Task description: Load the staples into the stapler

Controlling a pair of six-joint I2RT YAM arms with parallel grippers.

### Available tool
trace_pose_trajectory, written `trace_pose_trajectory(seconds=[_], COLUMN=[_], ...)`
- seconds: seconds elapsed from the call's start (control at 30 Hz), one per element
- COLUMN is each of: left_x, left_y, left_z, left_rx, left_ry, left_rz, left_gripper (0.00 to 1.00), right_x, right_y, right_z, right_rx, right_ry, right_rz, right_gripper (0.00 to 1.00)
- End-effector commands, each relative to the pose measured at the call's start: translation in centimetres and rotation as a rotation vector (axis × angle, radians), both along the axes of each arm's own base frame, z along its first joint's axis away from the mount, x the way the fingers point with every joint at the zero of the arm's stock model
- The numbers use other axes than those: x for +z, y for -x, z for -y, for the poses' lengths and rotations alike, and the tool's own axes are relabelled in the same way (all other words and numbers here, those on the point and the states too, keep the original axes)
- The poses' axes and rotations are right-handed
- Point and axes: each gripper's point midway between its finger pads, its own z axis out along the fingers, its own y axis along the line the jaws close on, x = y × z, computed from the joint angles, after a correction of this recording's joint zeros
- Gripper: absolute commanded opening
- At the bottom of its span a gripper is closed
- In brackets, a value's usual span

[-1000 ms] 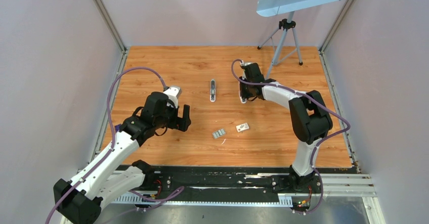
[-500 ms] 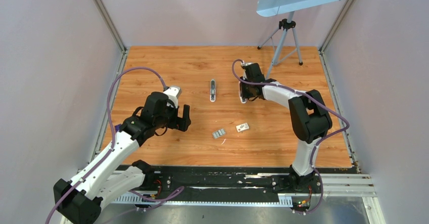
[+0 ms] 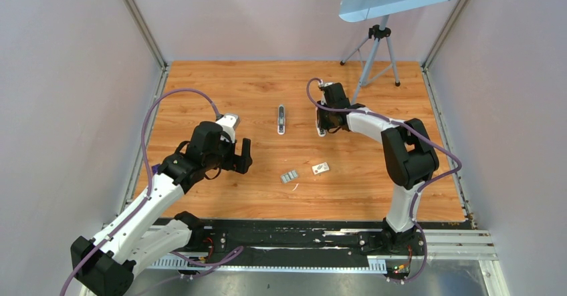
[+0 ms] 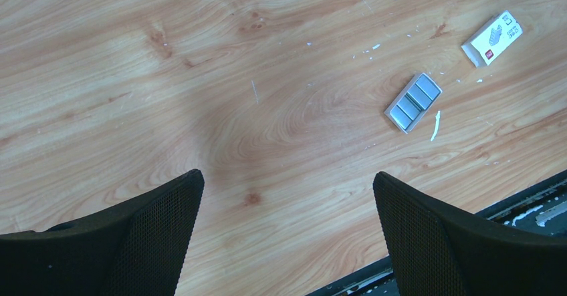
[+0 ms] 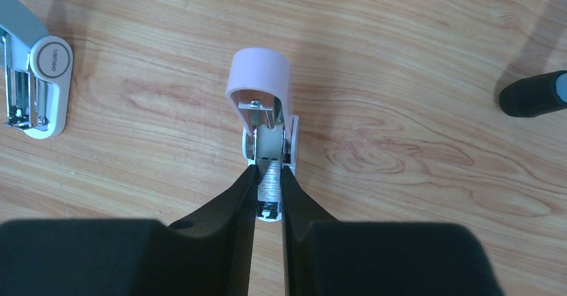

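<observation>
The blue-grey and white stapler (image 3: 281,119) lies in the middle of the wooden floor; its end shows at the left edge of the right wrist view (image 5: 33,85). The staples (image 3: 289,176) lie as a small grey rectangle nearer the front, and also show in the left wrist view (image 4: 414,101). My left gripper (image 3: 244,156) is open and empty above bare wood (image 4: 286,179), left of the staples. My right gripper (image 3: 322,130) is shut on a small strip of staples at the channel of the open pink and white stapler, its fingertips (image 5: 249,179) on either side of the channel.
A small white box (image 3: 320,168) lies right of the staples, and also shows in the left wrist view (image 4: 492,38). A tripod (image 3: 378,49) stands at the back right, one black foot (image 5: 531,93) near the pink and white stapler. The black base rail (image 4: 535,202) runs along the front edge.
</observation>
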Motion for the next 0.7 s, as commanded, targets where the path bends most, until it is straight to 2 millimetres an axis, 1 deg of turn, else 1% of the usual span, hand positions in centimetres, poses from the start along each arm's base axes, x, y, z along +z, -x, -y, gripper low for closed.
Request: trace_pose_trajectory(seconds=[0.0,0.23,0.37,0.67], left_x=[0.4,0.5,0.5,0.5], left_y=[0.0,0.0,0.0,0.0], left_z=[-0.1,-0.1,-0.1,-0.1], left_rx=[-0.004,-0.001,0.000,-0.002], left_ry=[-0.006,-0.003,-0.004,-0.004], left_rz=[0.018,0.021,0.022,0.021], left_gripper=[1.00,1.00,1.00,1.00], right_x=[1.8,2.2,1.6,0.9], right_y=[-0.9,-0.8,-0.5,-0.3], right_z=[0.5,0.5,0.6,0.5], right_rx=[-0.008,-0.006,-0.009,-0.011], right_ry=[-0.003,-0.005,-0.003,-0.007], right_rz=[0.028,0.033,0.018,0.005], right_gripper=[0.19,0.19,0.19,0.19])
